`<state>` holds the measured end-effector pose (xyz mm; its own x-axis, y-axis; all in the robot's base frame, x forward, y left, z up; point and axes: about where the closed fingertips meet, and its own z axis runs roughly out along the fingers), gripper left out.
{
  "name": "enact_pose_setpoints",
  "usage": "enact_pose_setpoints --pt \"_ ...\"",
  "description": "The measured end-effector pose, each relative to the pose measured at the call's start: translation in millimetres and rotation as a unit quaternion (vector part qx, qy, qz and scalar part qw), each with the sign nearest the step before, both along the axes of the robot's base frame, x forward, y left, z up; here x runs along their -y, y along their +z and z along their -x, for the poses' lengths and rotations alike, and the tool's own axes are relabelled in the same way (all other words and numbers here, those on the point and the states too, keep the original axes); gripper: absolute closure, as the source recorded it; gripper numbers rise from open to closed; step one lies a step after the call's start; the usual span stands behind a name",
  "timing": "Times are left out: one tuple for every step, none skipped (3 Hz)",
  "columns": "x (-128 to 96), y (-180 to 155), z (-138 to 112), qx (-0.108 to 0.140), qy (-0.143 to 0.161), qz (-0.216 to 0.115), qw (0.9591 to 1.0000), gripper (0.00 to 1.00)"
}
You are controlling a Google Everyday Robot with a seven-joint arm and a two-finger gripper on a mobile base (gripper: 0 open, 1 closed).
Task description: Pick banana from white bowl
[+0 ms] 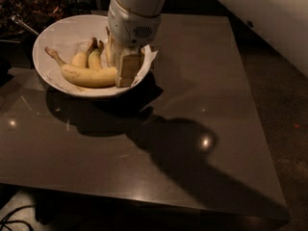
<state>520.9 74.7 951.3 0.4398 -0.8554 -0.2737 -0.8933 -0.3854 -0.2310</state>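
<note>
The white bowl [61, 29] stands at the table's back left, lined with crumpled white paper [149, 57]. The long yellow banana [86, 76] lies across its front, with its thin stem pointing left. My gripper [120, 64] reaches down into the bowl's right side and is shut on the banana's right end, one finger in front of it and one behind. Two shorter bananas [95, 57] with dark tips lie just behind the long one. The banana still rests in the bowl.
The dark brown table [192, 109] stretches to the front and right of the bowl. Dark clutter [29, 4] sits behind the bowl at the back left. The floor [288, 105] shows beyond the table's right edge, and cables [9, 218] lie at the bottom left.
</note>
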Motion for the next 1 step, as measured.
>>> enact_pose_setpoints --pt "1.2 -1.9 2.7 -0.001 0.000 0.002 1.0000 1.00"
